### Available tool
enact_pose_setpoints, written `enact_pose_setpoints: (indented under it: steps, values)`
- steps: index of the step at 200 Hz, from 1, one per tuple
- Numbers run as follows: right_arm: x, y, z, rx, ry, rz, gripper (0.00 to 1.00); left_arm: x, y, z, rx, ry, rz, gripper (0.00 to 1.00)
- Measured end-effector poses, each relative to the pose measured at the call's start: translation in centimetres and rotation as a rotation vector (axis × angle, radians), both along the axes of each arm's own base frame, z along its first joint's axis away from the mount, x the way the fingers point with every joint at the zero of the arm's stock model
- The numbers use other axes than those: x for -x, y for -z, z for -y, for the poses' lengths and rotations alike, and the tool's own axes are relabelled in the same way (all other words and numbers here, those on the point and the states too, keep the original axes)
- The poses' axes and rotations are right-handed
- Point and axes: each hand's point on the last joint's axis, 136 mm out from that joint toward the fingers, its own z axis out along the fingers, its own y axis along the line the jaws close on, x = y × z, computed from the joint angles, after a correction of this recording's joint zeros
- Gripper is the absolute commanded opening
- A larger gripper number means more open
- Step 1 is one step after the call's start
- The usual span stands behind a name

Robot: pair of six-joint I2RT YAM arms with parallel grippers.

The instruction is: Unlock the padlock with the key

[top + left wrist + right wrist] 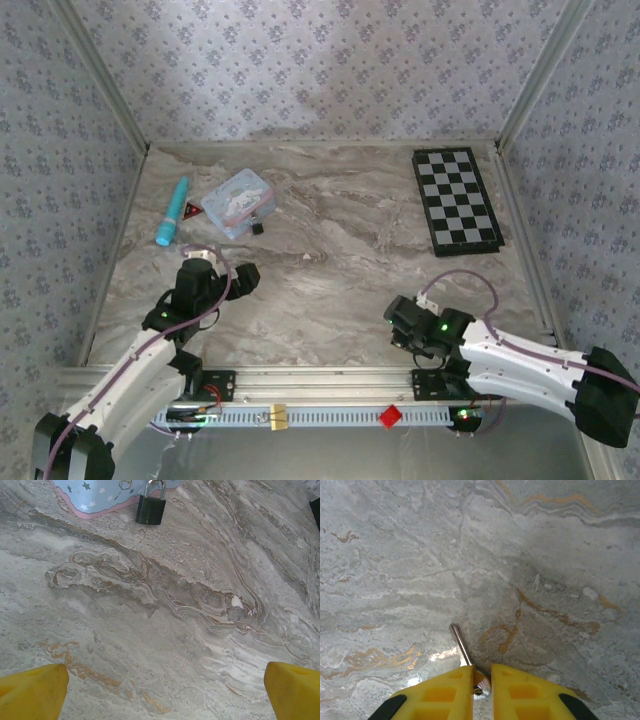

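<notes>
1. At the far left of the marble tabletop point(340, 270) lay a teal tube point(172, 211), with a small red triangular piece point(190, 213) just to its right.
2. The left claw point(222, 266) hovered over the near left part of the tabletop, nearer than the tube. In the left wrist view its 2 yellow fingers point(32, 692) stood wide apart at the bottom corners, with nothing between them but bare marble.
3. A pale blue tin point(238, 203) with a pink edge and star print rested just right of the red piece, beyond the left claw.
4. The padlock point(257, 227) lay on the tabletop at the near right corner of the tin. The left wrist view showed its black body and silver shackle point(151, 509), the shackle end pointing toward the tin and meeting its edge. It was well apart from both claws.
5. The right claw point(400, 318) sat low over the near right part of the tabletop. In the right wrist view its yellow fingers point(445, 695) were slightly open around the head of the key point(461, 650), while the silver shank pointed forward, close to the marble.
6. A black-and-white chessboard point(457, 200) lay at the far right, well apart from the padlock.
</notes>
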Motion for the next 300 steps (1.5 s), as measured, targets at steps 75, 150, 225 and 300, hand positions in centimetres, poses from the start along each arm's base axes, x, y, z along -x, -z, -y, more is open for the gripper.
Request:
enact_pose_setpoints:
  steps: [75,150,225,300]
  values:
    - [-0.1,-0.3,-0.7,0.028,-0.037,0.007,0.28,0.0,0.2,-0.1,-0.003,-0.004,-0.001,1.00]
    - [0.2,-0.7,-1.9,0.046,-0.092,0.015,0.33,0.0,0.1,-0.3,-0.008,-0.013,0.004,1.00]
    - [0.4,-0.2,-1.9,0.071,-0.098,0.008,0.29,0.2,0.5,-0.4,-0.012,-0.015,-0.001,1.00]
    - [0.3,-0.1,-1.7,0.117,-0.102,0.003,0.24,0.2,0.5,-0.4,-0.012,-0.015,-0.001,1.00]
